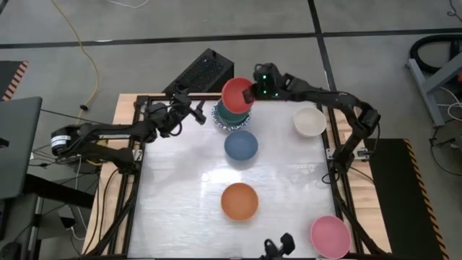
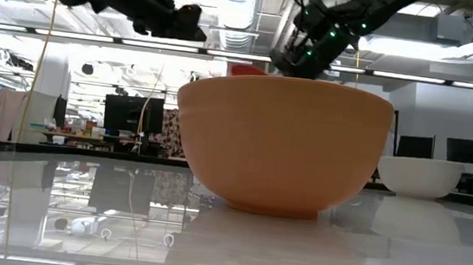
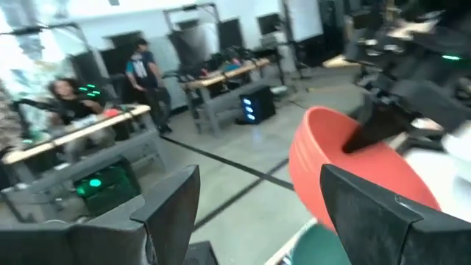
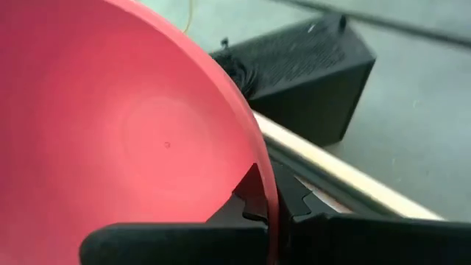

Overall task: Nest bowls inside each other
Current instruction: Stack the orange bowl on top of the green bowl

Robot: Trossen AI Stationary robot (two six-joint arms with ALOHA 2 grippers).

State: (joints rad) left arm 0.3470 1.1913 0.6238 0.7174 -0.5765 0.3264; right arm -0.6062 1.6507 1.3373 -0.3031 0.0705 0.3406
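Right gripper (image 1: pixel 250 92) at the far edge of the surface (image 1: pixel 180 209), fingers pinched on the rim of the red bowl (image 1: pixel 237 94). The right wrist view shows the rim wall clamped between the two pads, one inside and one outside. An edge grip of this kind leaves the bowl's underside free, so it can drop into another bowl without the fingers fouling it.

Red bowl is held above the stack: the teal bowl (image 1: pixel 232 111) sits in a white bowl with blue-patterned rim (image 1: pixel 229 125). From above the red bowl overlaps the teal one; whether they already touch I cannot tell. In the left wrist view the red bowl is tilted, mouth turned partly sideways and not straight up. It is round, so it has no long axis across; its axis of symmetry leans off vertical. Judgement: it needs levelling before it is let go, or it may seat crooked.

Left gripper (image 1: pixel 193 113) hangs just beside the stack on its left, fingers spread and holding nothing. Probably waiting clear of the drop.

Loose on the surface, all mouth up:
- blue bowl (image 1: pixel 240 145), just in front of the stack
- orange bowl (image 1: pixel 239 201), nearer the front
- cream bowl (image 1: pixel 310 121), right of the stack
- pink bowl (image 1: pixel 330 235), at the front right corner

Four left to nest
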